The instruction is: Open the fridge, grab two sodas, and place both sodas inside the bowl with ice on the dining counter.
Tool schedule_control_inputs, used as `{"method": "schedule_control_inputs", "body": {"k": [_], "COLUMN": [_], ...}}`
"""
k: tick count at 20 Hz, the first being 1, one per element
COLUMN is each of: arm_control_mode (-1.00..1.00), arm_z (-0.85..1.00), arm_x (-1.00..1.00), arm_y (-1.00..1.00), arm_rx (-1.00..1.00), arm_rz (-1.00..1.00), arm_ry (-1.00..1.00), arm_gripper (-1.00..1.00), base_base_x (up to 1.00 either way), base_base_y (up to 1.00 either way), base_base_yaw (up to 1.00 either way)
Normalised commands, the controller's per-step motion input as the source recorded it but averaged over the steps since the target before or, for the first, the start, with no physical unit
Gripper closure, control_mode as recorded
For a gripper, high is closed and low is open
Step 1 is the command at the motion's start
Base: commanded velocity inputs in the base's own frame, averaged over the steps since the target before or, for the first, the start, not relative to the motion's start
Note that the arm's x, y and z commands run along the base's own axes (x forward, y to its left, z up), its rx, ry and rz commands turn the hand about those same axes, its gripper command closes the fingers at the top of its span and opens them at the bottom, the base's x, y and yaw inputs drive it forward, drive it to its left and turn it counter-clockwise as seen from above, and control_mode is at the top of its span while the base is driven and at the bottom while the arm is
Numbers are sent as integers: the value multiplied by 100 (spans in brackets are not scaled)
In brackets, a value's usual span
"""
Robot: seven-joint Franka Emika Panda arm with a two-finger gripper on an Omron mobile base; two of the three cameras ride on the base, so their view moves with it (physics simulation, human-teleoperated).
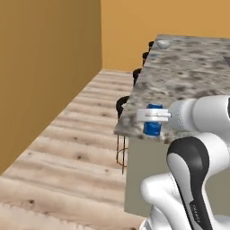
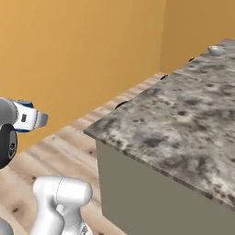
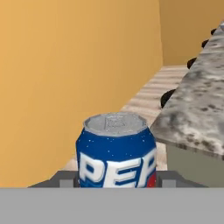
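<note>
My gripper (image 1: 154,116) is shut on a blue soda can (image 1: 153,126) and holds it upright in the air, just off the near corner of the dining counter (image 1: 188,76). In the hand view the can (image 3: 116,151) stands between the finger pads (image 3: 65,180), with the counter (image 3: 197,109) to its right. From the right base view, the gripper (image 2: 28,117) hangs at the left with a sliver of blue can (image 2: 25,104) above it. The bowl with ice (image 1: 162,44) sits at the counter's far end (image 2: 215,50). The fridge is out of view.
Dark round stools (image 1: 121,105) line the counter's left side, one on thin wire legs (image 1: 120,155). Orange-yellow walls (image 2: 82,55) close the left and back. Wooden floor (image 1: 67,152) lies open between wall and counter.
</note>
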Motion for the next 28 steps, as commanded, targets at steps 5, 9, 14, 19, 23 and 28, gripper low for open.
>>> {"method": "schedule_control_inputs", "body": {"k": [5, 9, 14, 19, 23, 28], "arm_control_mode": [100, 100, 100, 100, 100, 100], "arm_z": [0, 0, 0, 0, 0, 0], "arm_x": [0, 0, 0, 0, 0, 0], "arm_y": [0, 0, 0, 0, 0, 0], "arm_rx": [0, 0, 0, 0, 0, 0], "arm_rz": [0, 0, 0, 0, 0, 0], "arm_ry": [0, 0, 0, 0, 0, 0], "arm_gripper": [100, 100, 100, 100, 100, 100], "base_base_x": [82, 81, 81, 83, 65, 38], "base_base_y": [74, 77, 76, 66, 74, 88], "base_base_yaw": [-41, -42, -43, -48, -45, -41]}}
